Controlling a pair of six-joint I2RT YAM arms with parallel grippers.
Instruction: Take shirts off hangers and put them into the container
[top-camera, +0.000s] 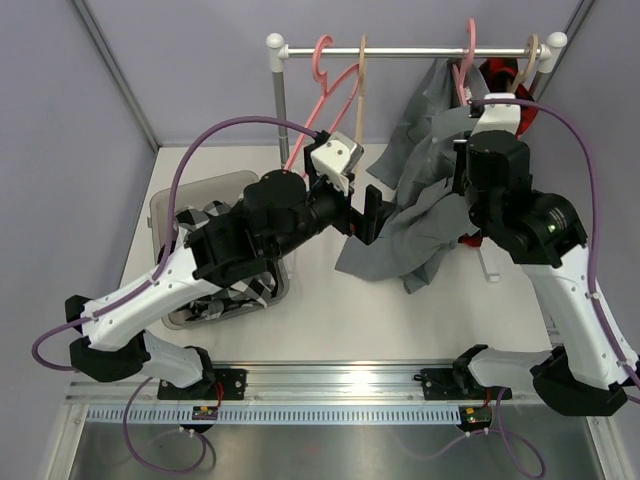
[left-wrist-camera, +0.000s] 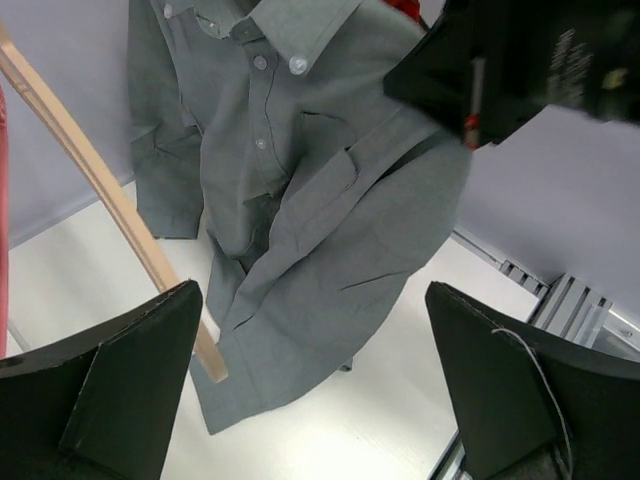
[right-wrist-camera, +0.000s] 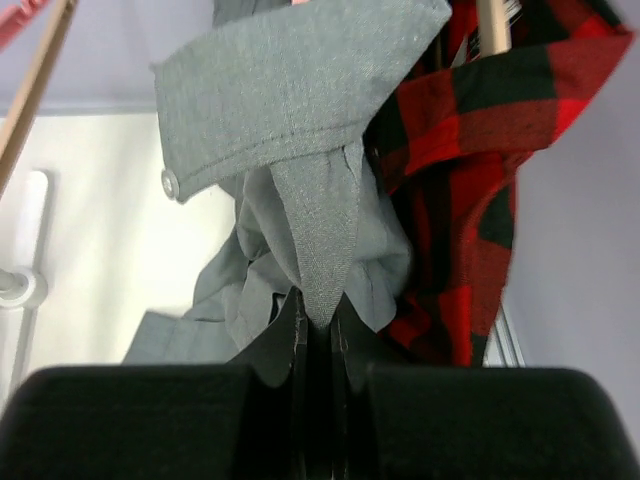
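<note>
Beneath the rail (top-camera: 410, 50), the grey shirt (right-wrist-camera: 300, 180) is being clamped by the right claw (right-wrist-camera: 318, 320); the left claw (left-wrist-camera: 312, 320) is being held apart.

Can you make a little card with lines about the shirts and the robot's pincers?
Left pincer: open, empty, facing the grey shirt
Right pincer: shut on the grey shirt's cloth
Red plaid shirt: hanging behind the grey one
Bin: black-and-white plaid shirt inside
Bare hangers: pink hanger, tan hanger, on the rail
</note>
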